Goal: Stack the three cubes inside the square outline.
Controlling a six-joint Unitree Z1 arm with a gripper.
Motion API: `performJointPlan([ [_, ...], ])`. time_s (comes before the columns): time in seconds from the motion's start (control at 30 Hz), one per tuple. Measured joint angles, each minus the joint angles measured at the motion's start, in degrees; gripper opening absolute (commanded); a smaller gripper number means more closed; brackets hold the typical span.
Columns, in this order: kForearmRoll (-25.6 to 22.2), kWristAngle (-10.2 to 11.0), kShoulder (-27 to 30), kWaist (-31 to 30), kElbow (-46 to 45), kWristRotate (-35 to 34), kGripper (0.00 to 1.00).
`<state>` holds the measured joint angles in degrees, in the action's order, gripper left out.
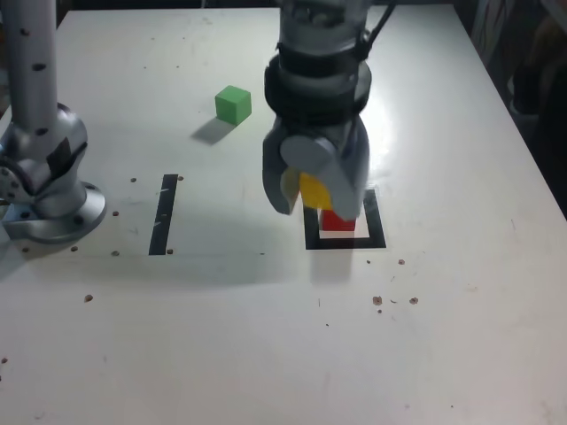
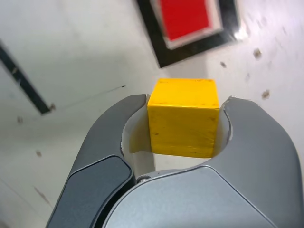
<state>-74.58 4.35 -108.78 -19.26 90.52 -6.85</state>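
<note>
My gripper [image 1: 312, 190] is shut on the yellow cube [image 2: 183, 116], holding it above the table just beside the square outline [image 1: 379, 232]. The yellow cube [image 1: 315, 189] shows between the grey fingers [image 2: 109, 137]. A red cube [image 1: 337, 220] sits inside the black tape square; in the wrist view the red cube [image 2: 184, 18] lies beyond the yellow one, framed by the outline [image 2: 156, 42]. The green cube [image 1: 233, 104] rests alone on the white table, farther back toward the exterior view's left.
A straight black tape strip [image 1: 164, 214] lies on the table at the exterior view's left, with the arm's grey base [image 1: 44, 177] beyond it at the left edge. Small dark specks dot the white table [image 1: 266, 336].
</note>
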Motion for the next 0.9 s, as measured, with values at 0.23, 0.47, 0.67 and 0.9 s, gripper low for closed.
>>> performJointPlan([
  [0.23, -0.12, 1.09, -1.10, 3.70, 0.73, -8.55, 0.12],
  [0.47, 1.62, 1.58, -2.79, 5.99, -0.42, -7.92, 0.12],
  [0.67, 3.58, 1.81, -3.05, 7.30, -1.93, -7.04, 0.13],
  [0.9, 6.13, 1.77, -5.66, 8.59, -2.97, -5.99, 0.14],
])
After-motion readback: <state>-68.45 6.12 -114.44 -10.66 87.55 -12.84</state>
